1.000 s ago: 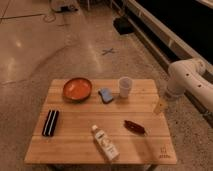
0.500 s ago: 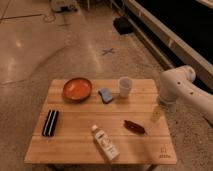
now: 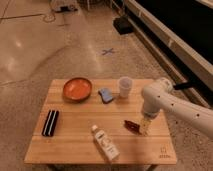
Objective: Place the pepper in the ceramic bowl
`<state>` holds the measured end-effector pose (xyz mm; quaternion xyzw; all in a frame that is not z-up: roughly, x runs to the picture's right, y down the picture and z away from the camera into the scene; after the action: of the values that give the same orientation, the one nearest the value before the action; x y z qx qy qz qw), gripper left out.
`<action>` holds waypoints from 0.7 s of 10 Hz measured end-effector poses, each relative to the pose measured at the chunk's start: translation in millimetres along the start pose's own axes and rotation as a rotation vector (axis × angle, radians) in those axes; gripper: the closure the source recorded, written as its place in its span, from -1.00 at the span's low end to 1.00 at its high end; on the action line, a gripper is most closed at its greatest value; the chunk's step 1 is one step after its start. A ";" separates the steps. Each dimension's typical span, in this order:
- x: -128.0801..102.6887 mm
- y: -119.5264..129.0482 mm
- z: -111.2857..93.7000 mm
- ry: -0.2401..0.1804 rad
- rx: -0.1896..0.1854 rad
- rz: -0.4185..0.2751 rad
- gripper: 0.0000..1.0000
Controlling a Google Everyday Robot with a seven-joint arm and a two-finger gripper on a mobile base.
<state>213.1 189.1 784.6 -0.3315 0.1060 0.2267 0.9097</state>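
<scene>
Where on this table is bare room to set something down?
Bare wood lies mid-table between the ceramic bowl, black case and white bottle, also the front edge beside the bottle. Crowded: the tool hangs beside the pepper; blue pad and cup fill the back.

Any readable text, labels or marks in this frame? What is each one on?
"X": blue cross on the floor beyond the table.
Small dark mark on the table's front right corner: too blurred to read.
Printing on the white bottle: too blurred to read.
Nothing legible on the gripper, low over the table's right side beside the pepper.
</scene>
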 end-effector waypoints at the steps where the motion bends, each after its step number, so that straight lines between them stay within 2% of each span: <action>1: 1.9 11.8 8.8 0.006 -0.013 0.053 -0.60; 2: -2.7 13.3 14.5 0.003 -0.016 0.059 -0.60; 4: -13.8 2.8 24.6 -0.015 -0.020 0.010 -0.60; 7: -16.7 9.7 34.8 -0.010 -0.031 0.023 -0.58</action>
<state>195.2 212.7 811.2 -0.3430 0.1017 0.2404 0.9023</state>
